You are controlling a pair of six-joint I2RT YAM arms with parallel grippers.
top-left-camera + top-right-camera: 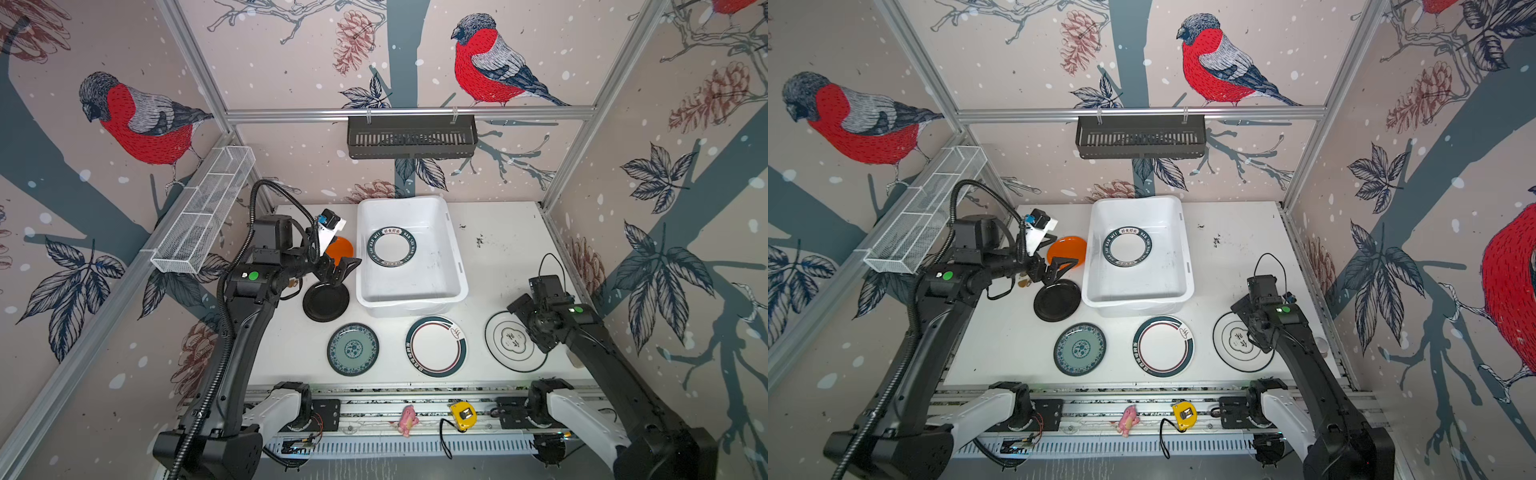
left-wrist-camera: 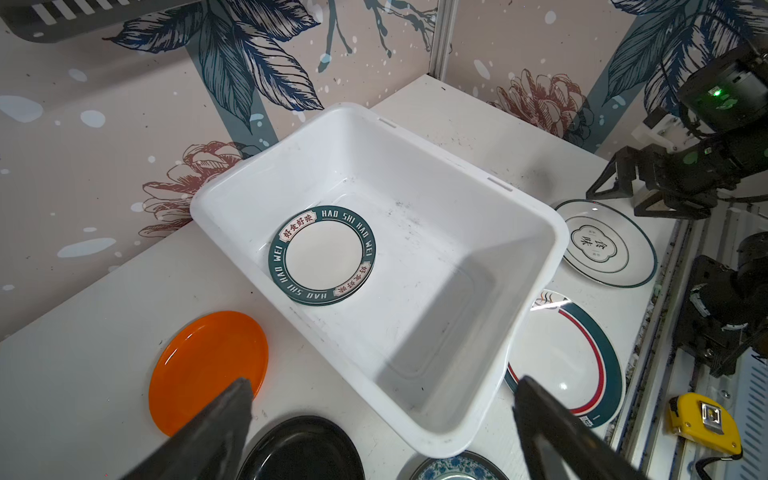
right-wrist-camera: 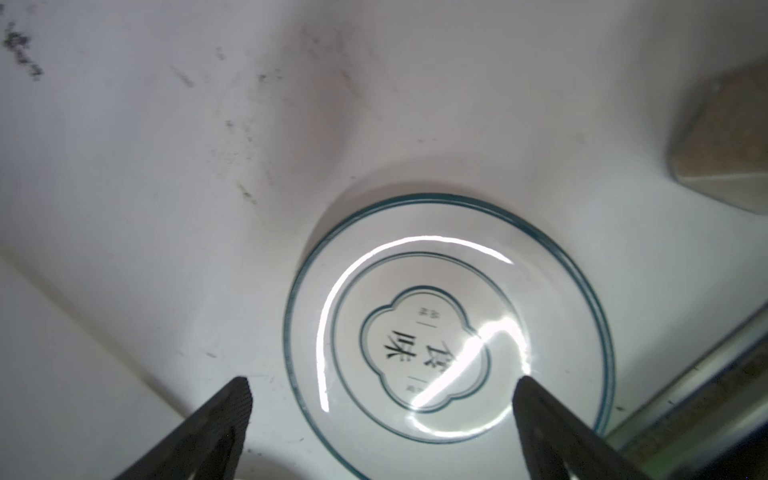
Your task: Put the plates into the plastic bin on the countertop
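Note:
The white plastic bin [image 1: 407, 306] sits at the back middle of the countertop [image 1: 507, 249]. A white plate with a dark lettered band [image 1: 392, 246] lies inside it, and a second rim shows under that plate [image 2: 322, 255] in the left wrist view. On the countertop lie an orange plate [image 1: 340, 247], a black plate [image 1: 326, 303], a teal floral plate [image 1: 353, 349], a red-and-dark-banded white plate [image 1: 436, 346] and a thin-ringed white plate [image 1: 505, 347]. My left gripper [image 1: 345, 272] hovers open and empty between the orange and black plates. My right gripper [image 3: 382, 384] hangs open over the thin-ringed plate [image 3: 449, 324].
A black slotted basket [image 1: 411, 137] hangs on the back rail. A white wire-mesh tray [image 1: 203, 212] is fixed along the left wall. A yellow tape measure [image 1: 462, 415] and a pink toy [image 1: 406, 420] lie on the front rail.

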